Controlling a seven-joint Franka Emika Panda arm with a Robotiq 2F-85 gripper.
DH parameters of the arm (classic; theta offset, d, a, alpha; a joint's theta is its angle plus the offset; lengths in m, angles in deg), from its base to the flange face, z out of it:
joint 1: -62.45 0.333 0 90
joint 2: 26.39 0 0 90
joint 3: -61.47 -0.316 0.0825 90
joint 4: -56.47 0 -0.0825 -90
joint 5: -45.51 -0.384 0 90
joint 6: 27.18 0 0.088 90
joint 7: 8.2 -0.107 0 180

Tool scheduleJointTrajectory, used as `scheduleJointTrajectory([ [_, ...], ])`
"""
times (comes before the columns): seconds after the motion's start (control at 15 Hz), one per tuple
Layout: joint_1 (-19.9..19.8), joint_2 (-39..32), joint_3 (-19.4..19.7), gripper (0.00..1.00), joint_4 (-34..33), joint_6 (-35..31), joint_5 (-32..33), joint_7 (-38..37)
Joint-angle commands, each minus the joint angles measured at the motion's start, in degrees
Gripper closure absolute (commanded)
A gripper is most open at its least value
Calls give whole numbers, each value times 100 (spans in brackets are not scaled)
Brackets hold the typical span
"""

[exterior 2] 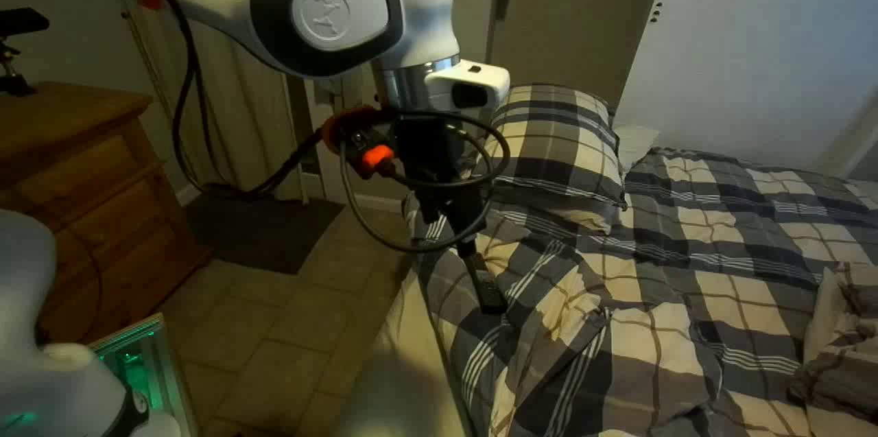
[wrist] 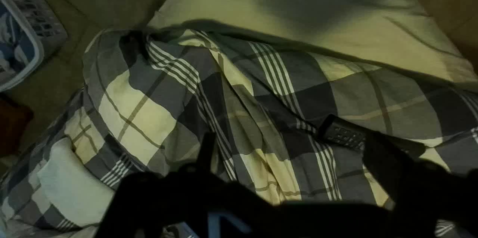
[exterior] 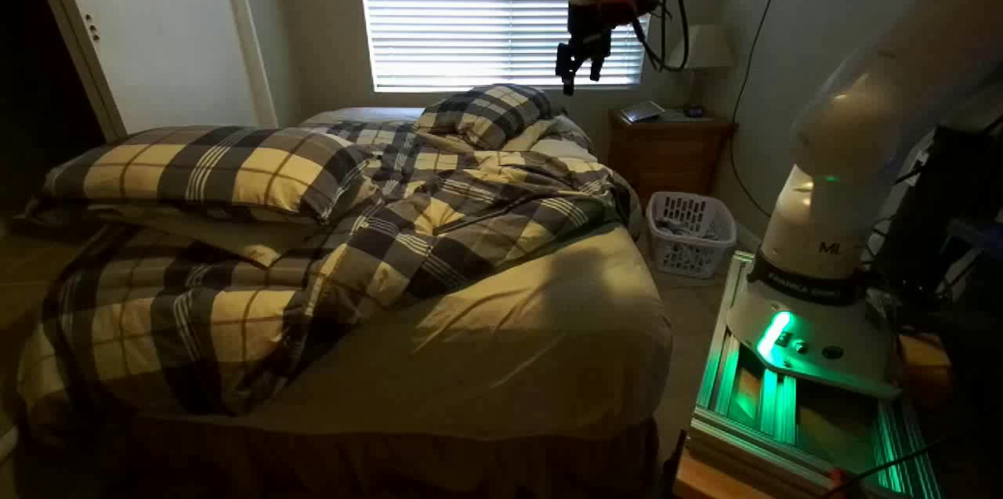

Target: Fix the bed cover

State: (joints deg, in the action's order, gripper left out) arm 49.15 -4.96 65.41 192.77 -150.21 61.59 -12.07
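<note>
The bed cover is a large plaid comforter, cream with dark checks, bunched and wrinkled across the bed (exterior: 439, 233). It shows also in an exterior view (exterior 2: 617, 361) and in the wrist view (wrist: 149, 118). Its folded edge runs diagonally, with the plain tan sheet (exterior: 501, 342) bare beside it; the sheet also shows in the wrist view (wrist: 317, 17). My gripper (exterior: 581, 84) is raised above the cover. In the wrist view my gripper (wrist: 291, 142) has its fingers wide apart with nothing between them. In an exterior view cables partly hide it.
A black remote (wrist: 341, 135) lies on the cover, near one finger in the wrist view; it also shows in an exterior view (exterior 2: 487, 289). Plaid pillows (exterior: 211, 170) (exterior: 486, 111) lie on the bed. A white laundry basket (exterior: 689, 233) and nightstand (exterior: 666, 150) stand beside it.
</note>
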Motion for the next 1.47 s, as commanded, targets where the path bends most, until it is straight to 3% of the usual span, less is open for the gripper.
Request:
scheduleJointTrajectory([
  [0.0, 91, 0, 83, 0, -13, 23, 34, -24],
  [0.4, 91, 0, 83, 0, -13, 23, 34, -24],
  [0.6, 246, -618, 241, 0, -566, 755, -173, 768],
  [0.8, 416, -1008, 328, 0, -761, 919, -151, 1516],
  [1.07, 586, -1576, 339, 0, -813, 415, -40, 2522],
  [1.4, 711, -2203, 273, 0, -784, -696, -281, 3824],
])
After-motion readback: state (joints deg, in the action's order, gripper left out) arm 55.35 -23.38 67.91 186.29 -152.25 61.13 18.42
